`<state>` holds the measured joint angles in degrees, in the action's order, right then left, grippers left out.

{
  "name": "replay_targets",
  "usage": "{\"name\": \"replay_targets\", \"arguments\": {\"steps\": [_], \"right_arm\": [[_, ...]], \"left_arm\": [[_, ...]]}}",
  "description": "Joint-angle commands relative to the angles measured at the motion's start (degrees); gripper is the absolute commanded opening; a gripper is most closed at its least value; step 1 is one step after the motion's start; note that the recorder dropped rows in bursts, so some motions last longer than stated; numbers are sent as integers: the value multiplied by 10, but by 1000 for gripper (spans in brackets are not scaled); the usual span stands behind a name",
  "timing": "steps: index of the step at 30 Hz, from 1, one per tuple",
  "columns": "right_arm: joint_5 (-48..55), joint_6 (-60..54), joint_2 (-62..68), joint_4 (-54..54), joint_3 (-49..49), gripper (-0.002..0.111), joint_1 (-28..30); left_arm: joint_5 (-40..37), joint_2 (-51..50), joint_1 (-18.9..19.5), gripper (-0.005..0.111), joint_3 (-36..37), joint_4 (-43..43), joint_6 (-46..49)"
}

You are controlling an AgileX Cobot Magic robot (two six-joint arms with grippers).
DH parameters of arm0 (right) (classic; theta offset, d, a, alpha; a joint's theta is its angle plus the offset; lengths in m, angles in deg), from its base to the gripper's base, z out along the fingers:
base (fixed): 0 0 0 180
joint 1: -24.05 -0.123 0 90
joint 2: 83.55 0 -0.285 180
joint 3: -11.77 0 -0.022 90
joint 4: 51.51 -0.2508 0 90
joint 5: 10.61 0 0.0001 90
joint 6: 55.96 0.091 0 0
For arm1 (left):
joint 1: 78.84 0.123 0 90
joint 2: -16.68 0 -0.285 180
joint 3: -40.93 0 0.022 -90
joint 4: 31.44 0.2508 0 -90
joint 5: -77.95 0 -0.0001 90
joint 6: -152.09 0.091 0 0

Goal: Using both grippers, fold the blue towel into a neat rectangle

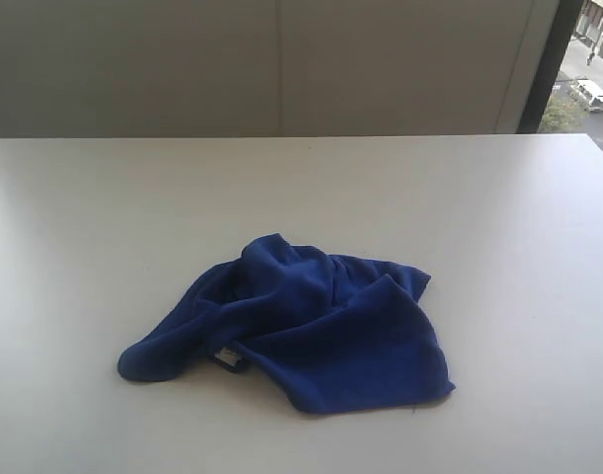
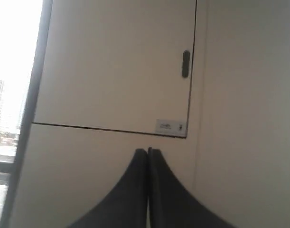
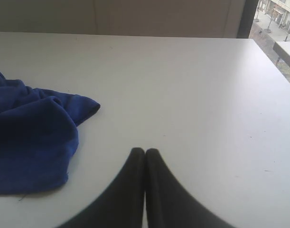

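The right pincer (image 3: 145, 151) is closed, its two black jaws pressed flat together with nothing between them, and it hangs low over the white counter (image 3: 192, 85). Near its tips, on the side toward the other arm, lies the towel (image 3: 31, 142), apart from the jaws with a strip of counter between. The part nearest the pincer is a broad flat flap. Farther on, a folded edge with a rounded end juts toward the line along which the pincer points. Ahead of the pincer the counter runs to its far edge, where a pale wall (image 3: 159, 14) rises, and at the far outer corner a window (image 3: 273, 14) shows a street. The left pincer (image 2: 148, 151) is closed too, jaws touching along their length and gripping nothing. It points away from the counter at a pale panel (image 2: 116, 61). Just beyond the tips a small white label (image 2: 171, 127) sits at the panel's corner, farther on is a dark oblong handle (image 2: 185, 64), and a dark frame (image 2: 28, 109) edges the panel with daylight past it. From the exterior camera the towel (image 1: 301, 326) is a crumpled heap near the middle of the counter, one rolled end stretched toward the left arm's side and a wide flap toward the right arm's side. A small white tag (image 1: 223, 353) peeps out beneath the rolled part.
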<state>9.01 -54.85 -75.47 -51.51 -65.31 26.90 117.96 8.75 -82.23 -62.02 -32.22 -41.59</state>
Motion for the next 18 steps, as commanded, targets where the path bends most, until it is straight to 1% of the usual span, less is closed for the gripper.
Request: {"name": "replay_targets", "arguments": {"steps": [1,3,7,8,9,10,11,12,13,14,15,16,18], "right_arm": [[-3,0,-3,0,-1,0,-2],[-3,0,-3,0,-1,0,-2],[-3,0,-3,0,-1,0,-2],[-3,0,-3,0,-1,0,-2],[-3,1,-3,0,-1,0,-2],[-3,1,-3,0,-1,0,-2],[-3,1,-3,0,-1,0,-2],[-3,1,-3,0,-1,0,-2],[-3,1,-3,0,-1,0,-2],[-3,1,-3,0,-1,0,-2],[-3,1,-3,0,-1,0,-2],[-3,1,-3,0,-1,0,-2],[-3,1,-3,0,-1,0,-2]], "left_arm": [[-69,2,-1,0,-39,150,-177],[-122,-15,-1,0,-84,244,-222],[-198,-84,-1,0,-156,336,-288],[-237,-133,-1,0,-188,421,-339],[-249,-160,-1,0,-200,477,-356],[-281,-217,-1,0,-222,575,-356],[-311,-248,-1,0,-233,595,-356],[-367,-306,-1,0,-252,598,-356],[-400,-338,-1,0,-263,598,-356],[-441,-395,-1,0,-278,598,-356],[-459,-425,-1,0,-283,598,-355],[-485,-481,-1,0,-289,590,-336],[-500,-553,-4,0,-298,532,-261]]}}
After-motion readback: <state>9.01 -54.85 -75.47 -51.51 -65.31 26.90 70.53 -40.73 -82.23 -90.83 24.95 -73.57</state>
